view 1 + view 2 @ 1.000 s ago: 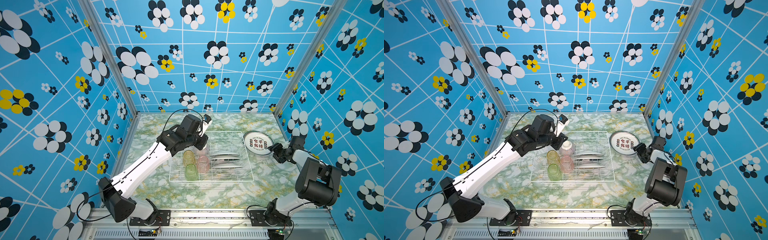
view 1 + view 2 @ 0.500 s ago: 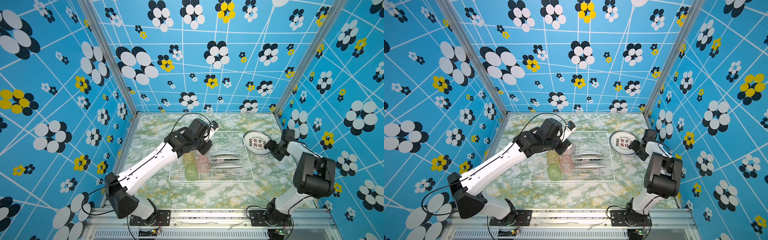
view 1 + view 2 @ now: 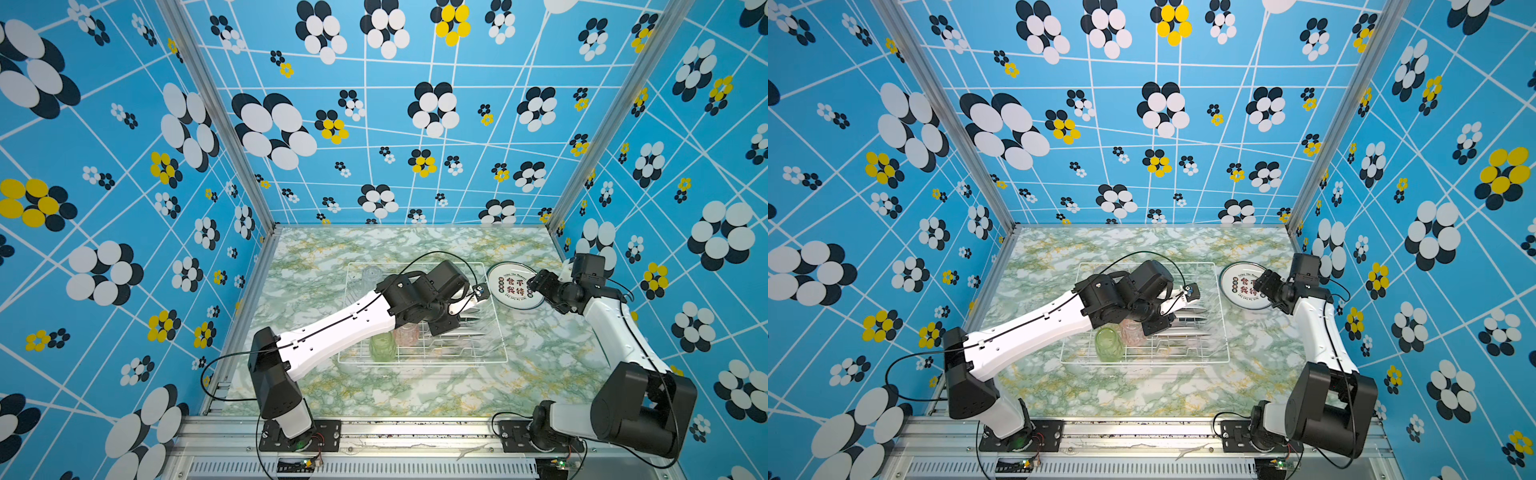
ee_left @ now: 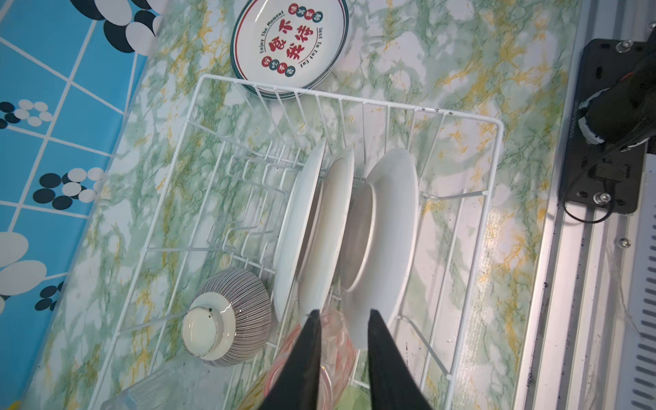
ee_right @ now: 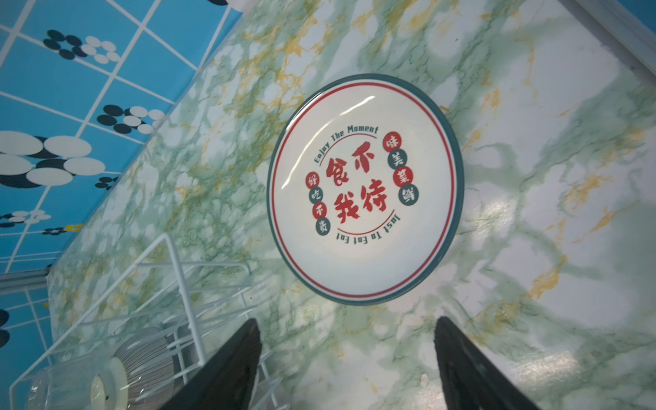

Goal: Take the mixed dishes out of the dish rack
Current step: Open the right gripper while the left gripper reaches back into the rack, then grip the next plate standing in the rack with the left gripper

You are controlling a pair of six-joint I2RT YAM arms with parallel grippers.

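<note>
The dish rack (image 3: 422, 360) (image 3: 1144, 362) (image 4: 355, 96) holds three white plates (image 4: 390, 220) on edge in its slots. It also holds an upturned striped bowl (image 4: 230, 316), a pink tumbler (image 3: 405, 332) (image 4: 340, 340), a green tumbler (image 3: 382, 347) (image 3: 1109, 344) and a clear tumbler (image 3: 371, 276). My left gripper (image 3: 467, 305) (image 3: 1179, 305) (image 4: 343, 312) hovers over the pink tumbler beside the nearest plate, its jaws narrowly open and empty. A printed plate (image 3: 513, 286) (image 3: 1244, 291) (image 5: 365, 188) lies flat on the table right of the rack. My right gripper (image 3: 534, 286) (image 5: 347, 319) stands wide open just short of it, empty.
The marble-patterned table (image 3: 436, 390) is walled in by blue flowered panels on three sides. The left arm lies across the rack's left half and hides the bowl in both top views. The rack's corner (image 5: 170, 255) is close beside the right gripper's finger.
My left gripper has swung right across the rack, from above the tumblers to the standing plates. My right gripper has opened wider beside the printed plate, which stays flat on the table.
</note>
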